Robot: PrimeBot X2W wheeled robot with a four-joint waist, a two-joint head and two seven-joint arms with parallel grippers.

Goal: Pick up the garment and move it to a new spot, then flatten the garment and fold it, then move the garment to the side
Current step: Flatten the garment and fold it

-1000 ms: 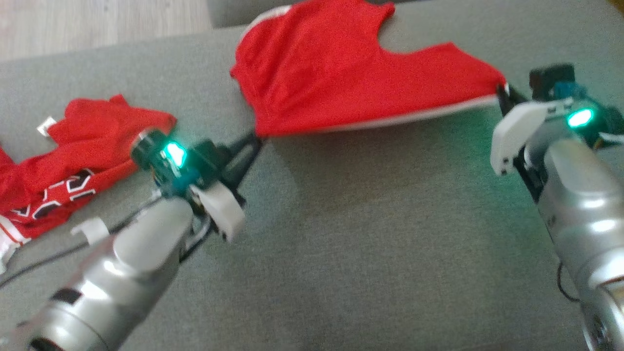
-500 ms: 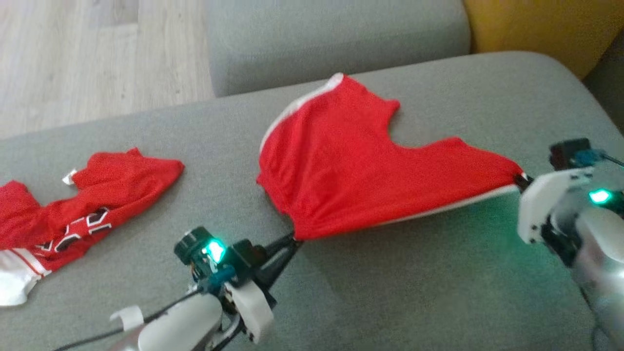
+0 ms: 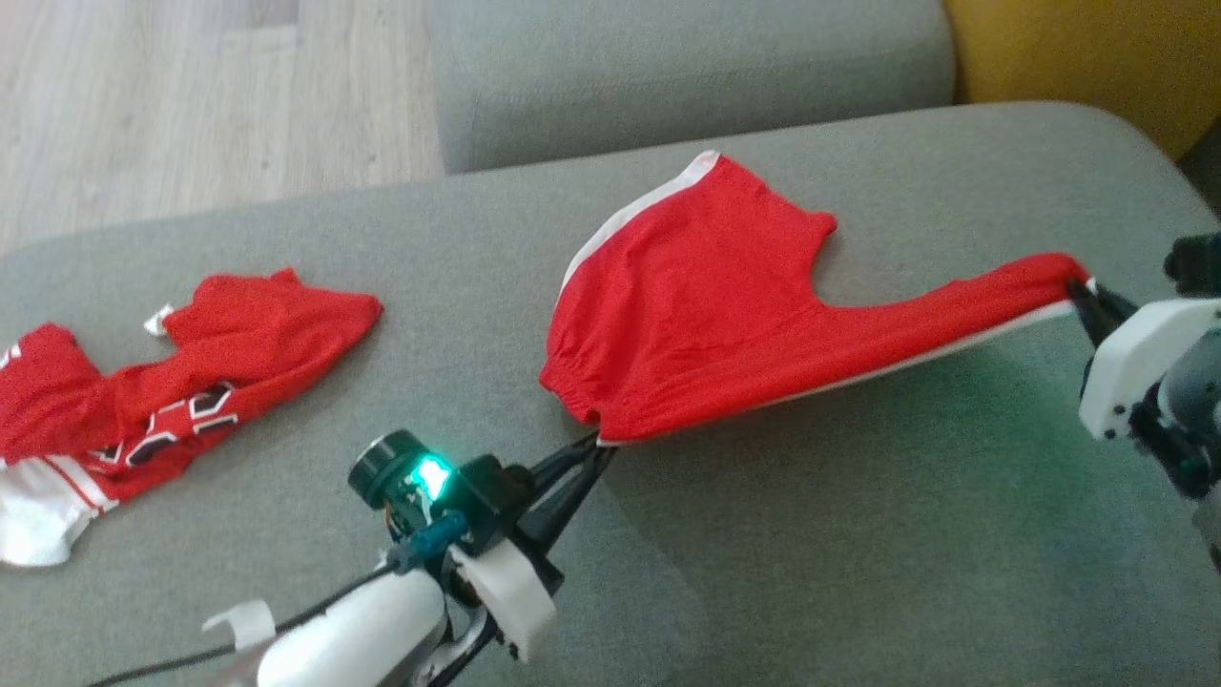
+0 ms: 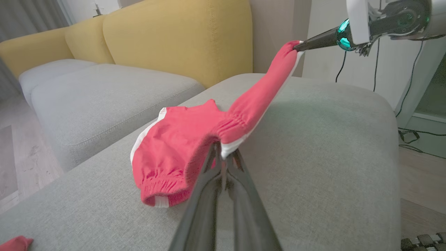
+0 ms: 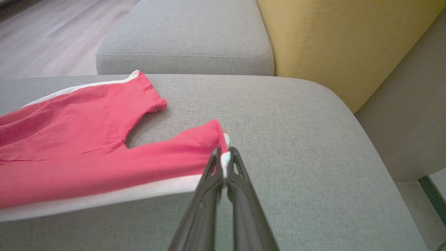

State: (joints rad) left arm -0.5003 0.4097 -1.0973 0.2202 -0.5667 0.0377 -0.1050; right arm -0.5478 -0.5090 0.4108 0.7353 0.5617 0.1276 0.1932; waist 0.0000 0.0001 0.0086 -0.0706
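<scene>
Pair of red shorts (image 3: 725, 315), thin matte knit w/ white side stripe and gathered elastic waistband, stretched between two grippers over a grey woven sofa cushion (image 3: 858, 534); the far leg rests on it. The left gripper (image 3: 599, 447) pinches the waistband corner. The right gripper (image 3: 1081, 289) pinches what looks like a leg-hem corner, tho the head view is soft there. Likely step: flattening. Best w/ even tension, both corners lowered together, near edge laid down w/o slack. A crumpled red jersey (image 3: 191, 401) lies well apart at left.
</scene>
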